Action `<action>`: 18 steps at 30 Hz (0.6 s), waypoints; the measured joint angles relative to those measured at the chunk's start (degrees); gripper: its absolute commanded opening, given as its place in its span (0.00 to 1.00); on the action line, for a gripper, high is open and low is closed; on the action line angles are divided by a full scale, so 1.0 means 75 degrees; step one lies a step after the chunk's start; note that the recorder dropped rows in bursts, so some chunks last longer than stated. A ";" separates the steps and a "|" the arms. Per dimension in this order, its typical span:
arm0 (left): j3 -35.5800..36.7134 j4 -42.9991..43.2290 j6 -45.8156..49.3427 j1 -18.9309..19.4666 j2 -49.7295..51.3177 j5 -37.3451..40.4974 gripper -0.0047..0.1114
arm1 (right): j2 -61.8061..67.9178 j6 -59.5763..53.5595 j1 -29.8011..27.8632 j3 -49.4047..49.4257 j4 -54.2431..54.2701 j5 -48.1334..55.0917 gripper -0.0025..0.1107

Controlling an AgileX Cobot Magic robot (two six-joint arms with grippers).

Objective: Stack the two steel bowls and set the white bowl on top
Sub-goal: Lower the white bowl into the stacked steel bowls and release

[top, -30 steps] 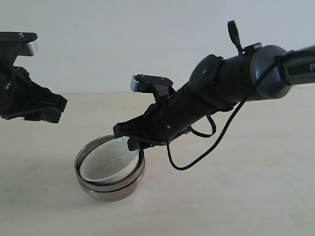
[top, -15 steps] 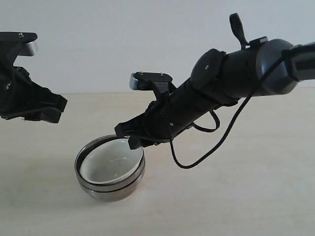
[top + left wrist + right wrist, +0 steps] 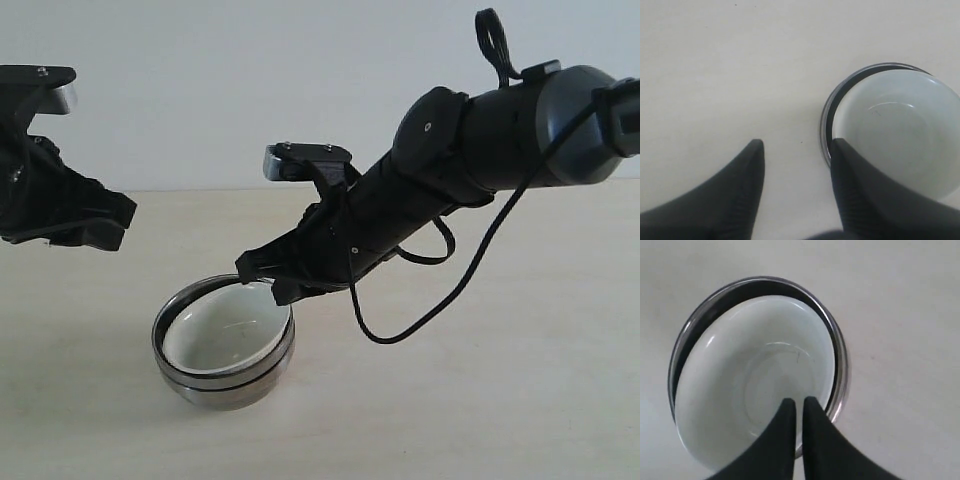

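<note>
One pincer, the left gripper [image 3: 796, 150], hung part open and empty at the left. Right of it, the two steel bowls [image 3: 225, 385] sat nested on the table [image 3: 500, 400] with the white bowl [image 3: 220, 335] seated inside. The right gripper [image 3: 799, 402], pinched together on nothing, hovered over the stack's right rim, so lifting straight up before swinging away looked safest.

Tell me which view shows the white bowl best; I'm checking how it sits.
Right wrist view: the white bowl shows nearly whole, nested off-centre in the steel bowls. Left wrist crops it; exterior sees it obliquely.
</note>
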 measured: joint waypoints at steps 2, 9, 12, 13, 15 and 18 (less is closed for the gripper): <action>0.0000 0.0000 0.0000 0.0000 0.0000 0.0015 0.39 | 0.0000 0.0000 0.0000 0.0068 -0.0010 -0.0046 0.02; 0.0000 0.0000 0.0000 0.0000 0.0000 0.0015 0.39 | 0.0245 -0.0017 0.0070 0.0117 0.0023 -0.0123 0.02; 0.0000 0.0000 0.0000 0.0000 0.0000 0.0015 0.39 | 0.0292 -0.0073 0.0116 0.0117 0.0075 -0.0195 0.02; 0.0000 0.0000 0.0000 0.0000 0.0000 0.0015 0.39 | 0.0304 -0.0073 0.0114 0.0117 0.0090 -0.0209 0.02; 0.0000 0.0000 0.0000 0.0000 0.0000 0.0015 0.39 | 0.0304 -0.0121 0.0131 0.0117 0.0090 -0.0251 0.02; 0.0000 0.0000 0.0000 0.0000 0.0000 0.0015 0.39 | 0.0304 -0.0162 0.0149 0.0117 0.0090 -0.0262 0.02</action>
